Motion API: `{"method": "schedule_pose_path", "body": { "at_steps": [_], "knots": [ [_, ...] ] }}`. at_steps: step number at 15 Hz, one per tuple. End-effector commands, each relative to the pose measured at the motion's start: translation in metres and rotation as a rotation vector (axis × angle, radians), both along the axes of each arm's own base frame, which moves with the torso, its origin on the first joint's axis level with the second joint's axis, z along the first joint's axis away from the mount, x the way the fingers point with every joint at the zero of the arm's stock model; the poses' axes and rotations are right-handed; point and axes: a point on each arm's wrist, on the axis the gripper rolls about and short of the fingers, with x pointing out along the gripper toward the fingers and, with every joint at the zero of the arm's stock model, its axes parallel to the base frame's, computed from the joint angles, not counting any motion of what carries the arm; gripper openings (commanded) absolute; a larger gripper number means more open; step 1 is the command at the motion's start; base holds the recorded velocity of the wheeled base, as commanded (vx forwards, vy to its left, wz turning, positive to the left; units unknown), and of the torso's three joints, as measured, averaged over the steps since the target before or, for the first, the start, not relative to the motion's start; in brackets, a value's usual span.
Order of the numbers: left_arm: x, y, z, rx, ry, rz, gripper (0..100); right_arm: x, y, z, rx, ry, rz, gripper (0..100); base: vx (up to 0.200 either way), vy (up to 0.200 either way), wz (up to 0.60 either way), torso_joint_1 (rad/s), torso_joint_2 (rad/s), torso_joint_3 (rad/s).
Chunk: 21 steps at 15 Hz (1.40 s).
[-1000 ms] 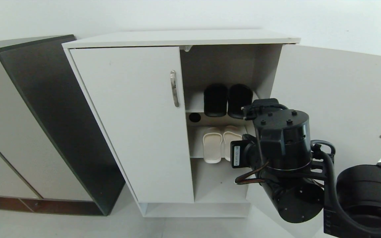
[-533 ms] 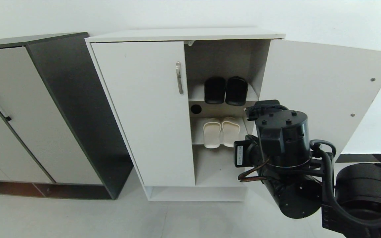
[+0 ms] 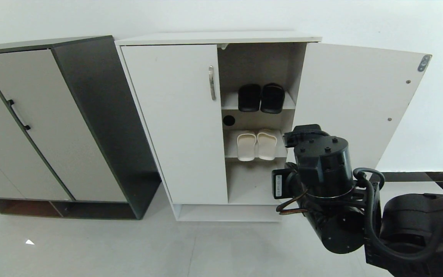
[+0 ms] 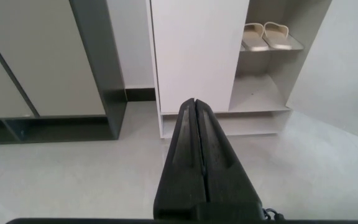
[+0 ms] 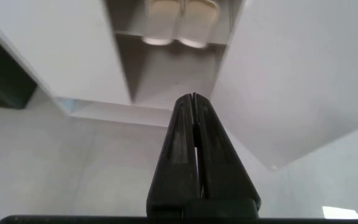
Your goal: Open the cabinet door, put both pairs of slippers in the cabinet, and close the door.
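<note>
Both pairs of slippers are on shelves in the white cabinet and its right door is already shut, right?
No: the head view shows the right door wide open. The black slippers and white slippers do sit on shelves in the white cabinet.

We see a plain white cabinet [image 3: 217, 37] with a white open door [image 3: 356, 100] and a silver handle [image 3: 212, 82]. Inside it, the black slippers [image 3: 261, 98] are solid black and the cream slippers [image 3: 257, 145] an even off-white. The neighbouring cabinet [image 3: 102, 115] is dark grey with pale grey-beige fronts and a black handle [image 3: 18, 114]. The floor [image 3: 129, 250] is light grey, and the skirting strip [image 3: 421, 176] is black. The left end effector [image 4: 195, 102] and right end effector [image 5: 194, 98] are black.
</note>
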Motion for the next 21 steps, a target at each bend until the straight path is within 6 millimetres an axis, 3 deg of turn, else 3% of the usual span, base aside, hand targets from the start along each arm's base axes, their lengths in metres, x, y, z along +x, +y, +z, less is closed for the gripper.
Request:
{"method": "schedule_pose_path", "body": {
  "at_steps": [1,21],
  "knots": [
    [0.0000,0.0000,0.0001,0.000,-0.001,0.000,0,-0.0003,0.0012,-0.0017,-0.001,0.002,0.003,0,0.000,0.000,0.00,0.000,0.00,0.000],
    [0.0000,0.0000,-0.0001,0.002,0.001,-0.001,0,0.0010,0.0020,-0.0054,-0.014,0.010,0.002,0,0.000,0.000,0.00,0.000,-0.02,-0.017]
  ]
}}
